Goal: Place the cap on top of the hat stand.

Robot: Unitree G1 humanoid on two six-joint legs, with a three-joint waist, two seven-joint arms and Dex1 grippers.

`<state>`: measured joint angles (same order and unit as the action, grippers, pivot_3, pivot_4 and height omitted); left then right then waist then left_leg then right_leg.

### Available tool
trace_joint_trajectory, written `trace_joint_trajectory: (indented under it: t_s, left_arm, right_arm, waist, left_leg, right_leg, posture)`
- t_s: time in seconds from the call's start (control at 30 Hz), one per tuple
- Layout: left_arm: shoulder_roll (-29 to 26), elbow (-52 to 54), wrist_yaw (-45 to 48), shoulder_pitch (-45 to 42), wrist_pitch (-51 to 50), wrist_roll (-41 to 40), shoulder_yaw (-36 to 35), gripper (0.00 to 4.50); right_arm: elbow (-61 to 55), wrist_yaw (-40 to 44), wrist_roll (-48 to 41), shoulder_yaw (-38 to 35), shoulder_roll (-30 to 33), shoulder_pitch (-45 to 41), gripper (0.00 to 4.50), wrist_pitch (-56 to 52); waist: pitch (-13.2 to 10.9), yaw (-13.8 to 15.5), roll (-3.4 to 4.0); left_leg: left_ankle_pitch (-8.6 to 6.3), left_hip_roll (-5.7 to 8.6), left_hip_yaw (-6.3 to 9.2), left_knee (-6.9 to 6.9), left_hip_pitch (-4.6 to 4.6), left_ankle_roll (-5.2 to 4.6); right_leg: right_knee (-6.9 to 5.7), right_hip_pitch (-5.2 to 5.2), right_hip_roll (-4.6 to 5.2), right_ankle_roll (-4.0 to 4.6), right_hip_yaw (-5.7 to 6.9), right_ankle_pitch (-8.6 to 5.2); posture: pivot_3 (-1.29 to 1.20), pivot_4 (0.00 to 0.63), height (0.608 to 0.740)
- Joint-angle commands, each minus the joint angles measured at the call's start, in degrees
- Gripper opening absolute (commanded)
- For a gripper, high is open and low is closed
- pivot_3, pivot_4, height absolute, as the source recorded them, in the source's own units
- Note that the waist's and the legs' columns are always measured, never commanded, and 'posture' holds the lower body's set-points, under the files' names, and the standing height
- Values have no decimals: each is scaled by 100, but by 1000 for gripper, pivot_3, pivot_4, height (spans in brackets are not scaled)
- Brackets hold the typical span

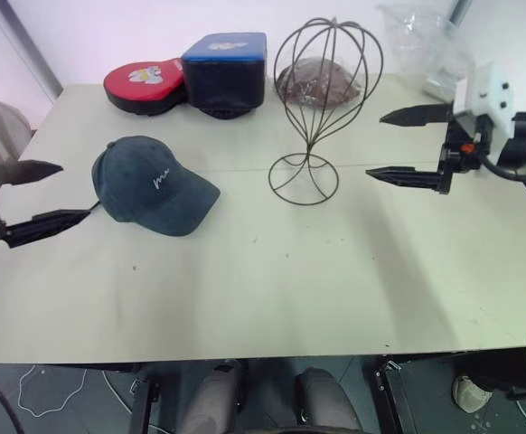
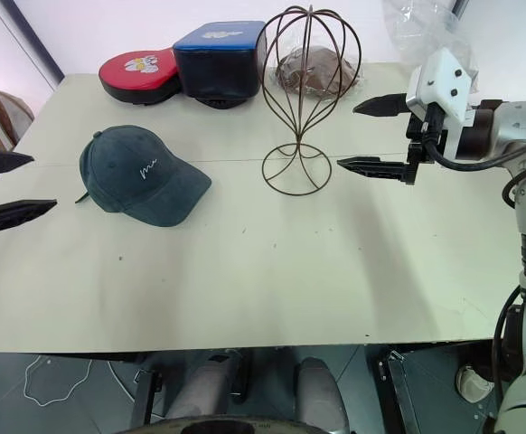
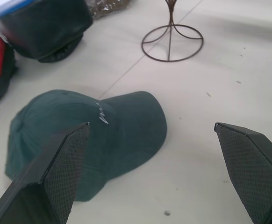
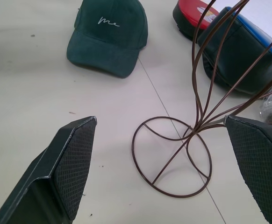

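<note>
Nearest me on my left, the left gripper [image 1: 30,197] hangs over the table's [image 1: 272,298] left edge with its two black fingers spread wide and nothing between them; through its wrist camera I see both fingertips [image 3: 66,154] framing the cap without touching it. The cap [image 1: 152,184] lies flat on the table just beyond that gripper, crown toward the left edge, brim pointing toward the table's middle, white script on its front facing up. It is not on the stand. A little farther in and to the right, the hat stand [image 1: 317,108] is upright on its round wire base, its globe cage bare, a clear stretch of tabletop between it and the cap. On my right, the right gripper [image 1: 417,145] hovers just beside the stand, jaws released and wide apart, gripping nothing; in its wrist view the stand's base sits between the two fingers but apart from both. Along the far edge I see a red flat pad [image 1: 144,83], a dark blue padded block [image 1: 226,70] touching it, a brown rounded lump [image 1: 315,83] behind the cage, and clear crumpled plastic [image 1: 423,41] at the far right corner.
</note>
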<state>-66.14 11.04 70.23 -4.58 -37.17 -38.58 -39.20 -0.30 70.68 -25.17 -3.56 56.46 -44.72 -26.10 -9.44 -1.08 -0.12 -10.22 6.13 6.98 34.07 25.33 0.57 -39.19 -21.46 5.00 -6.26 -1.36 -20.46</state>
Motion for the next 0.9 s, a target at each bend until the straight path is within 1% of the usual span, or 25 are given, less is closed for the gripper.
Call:
trace_joint_trajectory:
  t_s: [0.03,0.17,0.33,0.47,0.53,0.73,0.77,0.83,0.9]
  left_arm:
    - [69,293,-132,14,-72,-132,-58,4500]
    - [276,669,-384,70,-151,-180,90,4500]
    - [787,1332,-1316,-57,41,163,663,4500]
    - [1246,2066,-2506,-340,-163,626,1594,4500]
    - [1373,2265,-2973,-379,-118,1084,2083,4500]
    - [1453,2599,-4187,-133,237,3093,3718,4500]
    - [1438,2629,-4289,-89,262,3317,3846,4500]
    - [1275,2659,-4561,35,433,4024,4070,4500]
    - [1210,2646,-4743,153,666,4524,4130,4500]
  right_arm:
    - [-302,-199,-148,-280,-51,-107,4455,-49]
    - [-499,-363,-249,-337,-120,-35,4455,-189]
    - [-769,-554,-362,-377,-219,87,4455,-345]
    - [-1030,-720,-472,-438,-295,307,4455,-444]
    - [-1140,-821,-512,-455,-346,359,4455,-509]
    - [-1419,-1043,-662,-573,-410,639,4455,-600]
    - [-1454,-1081,-682,-580,-417,662,4455,-617]
    - [-1533,-1143,-725,-603,-431,731,4455,-648]
    - [-1606,-1214,-758,-603,-453,773,4455,-684]
  waist:
    - [0,0,0]
    - [0,0,0]
    - [1,20,-2]
    - [1,40,-6]
    - [1,37,-6]
    - [1,18,-6]
    - [1,23,-6]
    - [1,31,-7]
    - [1,38,-8]
  left_leg:
    - [0,0,0,0,0,0]
    - [0,0,0,1,0,0]
    - [0,0,-1,8,-1,0]
    - [0,1,-1,14,0,-1]
    - [0,1,-1,14,0,-1]
    - [0,1,-5,13,-1,-3]
    - [0,1,-7,13,-1,-3]
    - [0,1,-7,14,-1,-3]
    - [-1,1,-7,14,0,-4]
  right_leg:
    - [0,0,0,0,0,0]
    - [-1,0,0,0,-1,0]
    - [-2,4,0,-1,0,0]
    - [-4,7,1,-2,0,2]
    - [-4,7,0,-3,0,2]
    - [-8,5,-3,-4,-3,2]
    - [-9,5,-3,-4,-4,2]
    - [-9,6,-3,-4,-4,2]
    - [-9,6,-3,-4,-3,2]
  posture:
    - [0,150,740]
    - [0,150,740]
    - [0,150,740]
    - [0,150,740]
    - [0,150,740]
    - [0,150,740]
    - [0,150,740]
    - [0,150,740]
    - [0,150,740]
